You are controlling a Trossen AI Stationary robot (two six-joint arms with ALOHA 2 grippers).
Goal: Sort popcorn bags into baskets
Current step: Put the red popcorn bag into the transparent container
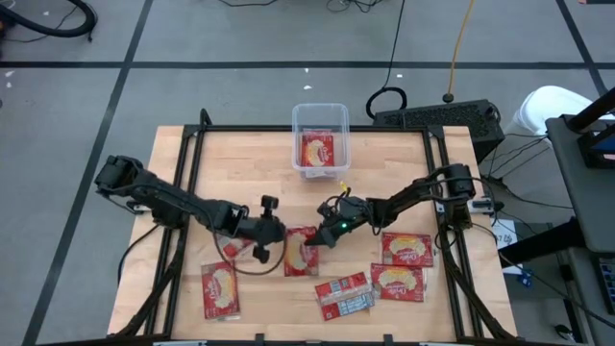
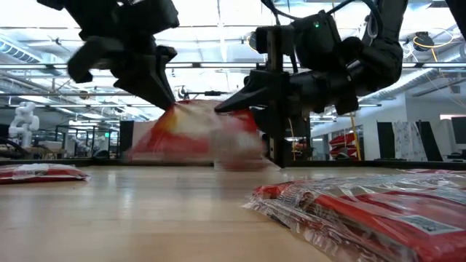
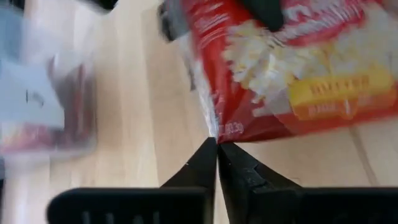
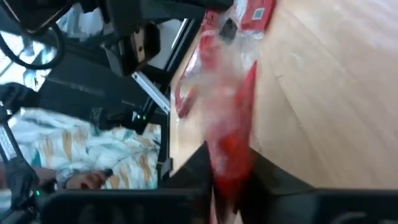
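One red popcorn bag (image 1: 300,252) sits between both grippers near the table's middle. My left gripper (image 1: 272,231) is shut on its left side, my right gripper (image 1: 324,234) on its right side. In the low view the bag (image 2: 193,138) is raised between them, blurred. The clear basket (image 1: 319,123) stands at the far edge with one red bag (image 1: 318,149) lying flat inside. Other bags lie flat on the near part of the table: two to the left (image 1: 220,288), several to the right (image 1: 398,282). My left gripper pinches a corner of the bag (image 3: 214,132) at its fingertips (image 3: 205,163), slanting down from the table's left. That corner (image 2: 173,109) is held up off the wood. My right gripper has the bag's red edge (image 4: 231,146) pinched between its two fingers, coming from the table's right. The bag (image 2: 233,138) hangs below the fingers; whether its lower edge touches the table I cannot tell.
A bag showing its grey-white back (image 1: 344,296) lies near the front edge, with two red ones (image 1: 407,248) beside it to the right. The black frame rails (image 1: 192,154) run along both table sides. Bare wood (image 1: 250,163) lies between the grippers and the basket.
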